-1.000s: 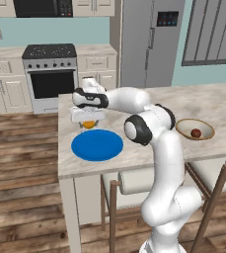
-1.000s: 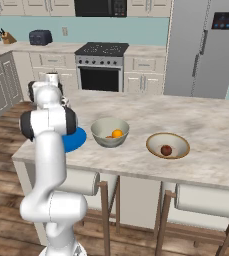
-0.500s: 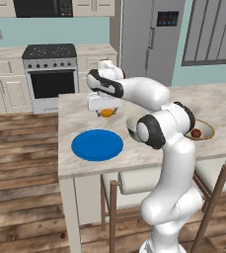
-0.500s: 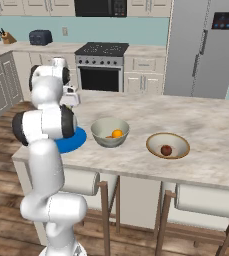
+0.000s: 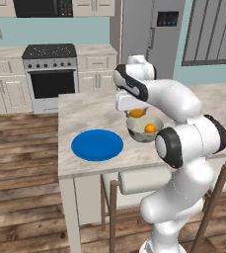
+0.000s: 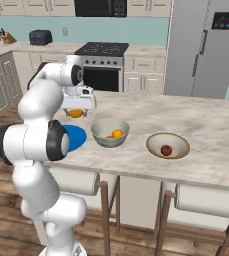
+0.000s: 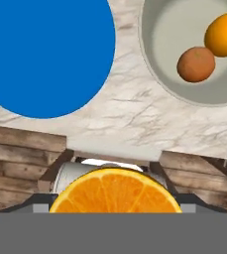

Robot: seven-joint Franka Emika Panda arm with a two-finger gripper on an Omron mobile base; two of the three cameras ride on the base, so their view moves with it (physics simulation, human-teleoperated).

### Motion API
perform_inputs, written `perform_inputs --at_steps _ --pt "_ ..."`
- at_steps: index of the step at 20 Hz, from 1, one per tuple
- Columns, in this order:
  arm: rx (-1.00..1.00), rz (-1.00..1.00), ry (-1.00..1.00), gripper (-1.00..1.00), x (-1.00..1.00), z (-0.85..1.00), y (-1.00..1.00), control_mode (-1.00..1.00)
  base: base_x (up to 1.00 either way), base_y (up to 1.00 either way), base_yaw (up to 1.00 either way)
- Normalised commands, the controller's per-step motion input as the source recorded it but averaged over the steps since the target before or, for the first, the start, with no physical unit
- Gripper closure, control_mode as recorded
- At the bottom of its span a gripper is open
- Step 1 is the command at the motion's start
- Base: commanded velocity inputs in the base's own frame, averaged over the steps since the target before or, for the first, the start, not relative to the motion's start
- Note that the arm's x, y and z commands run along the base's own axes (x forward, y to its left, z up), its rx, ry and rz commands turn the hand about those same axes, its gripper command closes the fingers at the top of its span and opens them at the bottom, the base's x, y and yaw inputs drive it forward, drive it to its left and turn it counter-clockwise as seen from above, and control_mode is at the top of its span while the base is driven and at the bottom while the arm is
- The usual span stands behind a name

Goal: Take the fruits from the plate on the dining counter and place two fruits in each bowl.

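The claw point(image 5: 136, 111) hangs above the beige marbled stone surface point(image 5: 85, 111), closed on a bright orange fruit point(image 5: 136, 113) whose cut face with its segments sits at the bottom centre of the hand view. Centre frame in the left base view, the carried fruit sits just over the far rim of the deep grey-green bowl point(image 5: 145, 129). That bowl already has two fruits in it, a bright orange one point(image 7: 224, 33) and a reddish-orange one point(image 7: 196, 64), both at the upper right of the hand view. So the relation that matters is the other bowl: in the right base view the shallow tan-rimmed bowl point(image 6: 168, 145) lies to the right of the grey-green one, well apart from the claw, with a single dark red-brown fruit point(image 6: 166, 149) inside. By the count, the held fruit likely belongs there. The flat bright blue plate point(image 5: 97, 145), lower left of the claw, is bare. Four fruits, two bowls, one plate.
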Motion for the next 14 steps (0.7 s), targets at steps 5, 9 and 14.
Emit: perform_inputs --at_steps 5,9,14 --pt "-0.01 0.00 0.00 1.00 -0.65 0.33 -1.00 -1.00 0.00 0.00 0.00" --pt "-0.02 0.00 0.00 1.00 -0.27 0.23 -1.00 -1.00 0.00 0.00 0.00" --pt "-0.04 -0.10 0.00 1.00 0.00 0.02 -1.00 -1.00 0.00 0.00 0.00"
